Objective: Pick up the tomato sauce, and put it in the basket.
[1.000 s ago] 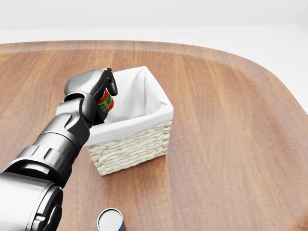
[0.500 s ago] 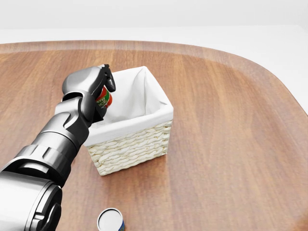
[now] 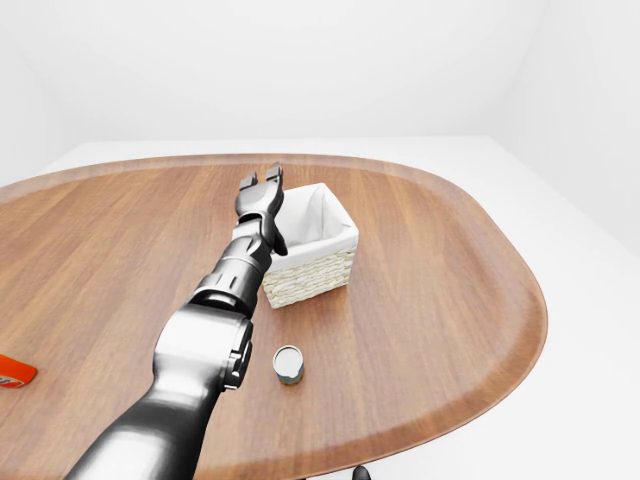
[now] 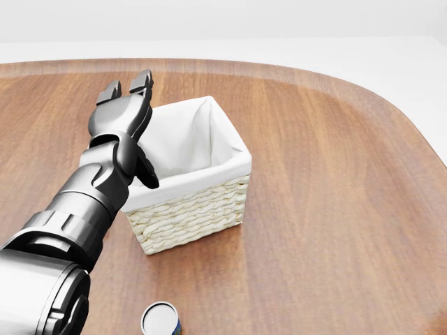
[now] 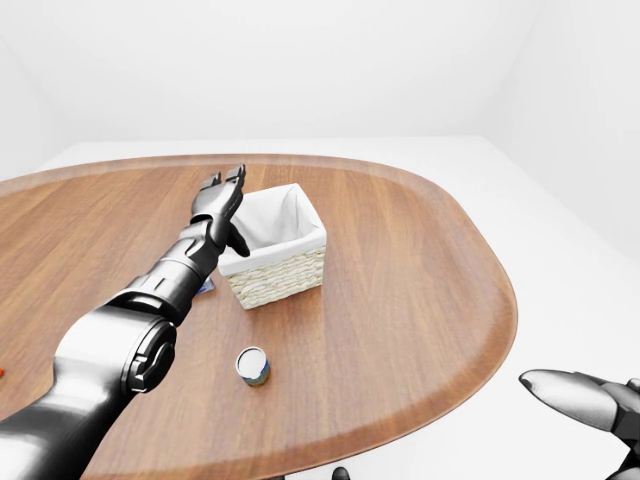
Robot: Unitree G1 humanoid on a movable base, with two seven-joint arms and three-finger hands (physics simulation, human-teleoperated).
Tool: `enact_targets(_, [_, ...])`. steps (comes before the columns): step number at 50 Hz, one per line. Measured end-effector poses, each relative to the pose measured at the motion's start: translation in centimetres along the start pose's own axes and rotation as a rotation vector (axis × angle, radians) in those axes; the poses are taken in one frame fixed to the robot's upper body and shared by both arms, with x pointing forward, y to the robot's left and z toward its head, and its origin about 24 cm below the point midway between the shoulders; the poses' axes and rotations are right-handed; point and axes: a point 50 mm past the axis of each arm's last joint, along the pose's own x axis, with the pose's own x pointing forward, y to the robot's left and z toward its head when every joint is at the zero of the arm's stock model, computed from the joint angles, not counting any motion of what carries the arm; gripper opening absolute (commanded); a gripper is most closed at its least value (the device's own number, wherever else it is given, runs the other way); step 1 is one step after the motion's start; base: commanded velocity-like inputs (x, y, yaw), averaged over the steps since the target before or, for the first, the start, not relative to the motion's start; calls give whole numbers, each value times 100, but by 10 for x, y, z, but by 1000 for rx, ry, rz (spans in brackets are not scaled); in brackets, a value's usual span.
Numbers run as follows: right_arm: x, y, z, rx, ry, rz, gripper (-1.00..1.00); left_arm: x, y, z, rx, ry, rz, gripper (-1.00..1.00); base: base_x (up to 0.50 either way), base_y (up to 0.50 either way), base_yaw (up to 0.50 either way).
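Note:
My left hand (image 4: pixel 131 105) is open, fingers spread and pointing up, over the left rim of the wicker basket (image 4: pixel 202 209) with its white cloth lining. The hand is empty. The tomato sauce can does not show in any view; the basket's near wall and my arm hide the bottom of the basket. In the right-eye view my right hand (image 5: pixel 590 400) shows only in part at the bottom right, off the table, with its fingers stretched out.
A small can with a white top (image 4: pixel 160 319) stands on the wooden table (image 4: pixel 335 209) below the basket. A red-orange packet (image 3: pixel 15 372) lies at the left edge of the left-eye view. A small blue thing (image 5: pixel 205 287) lies beside my left arm.
My left hand has opened and let go of the red and green can it held over the basket. The can has dropped out of sight. The fingers now point up.

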Motion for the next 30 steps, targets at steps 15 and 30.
enact_targets(15, [0,0,0,0,-3,0,100,0,-1,-2,5,4,3,100,0,0,0])
enact_targets(30, [1,0,0,-2,-8,0,100,1,6,-2,12,3,29,100,0,0,0])
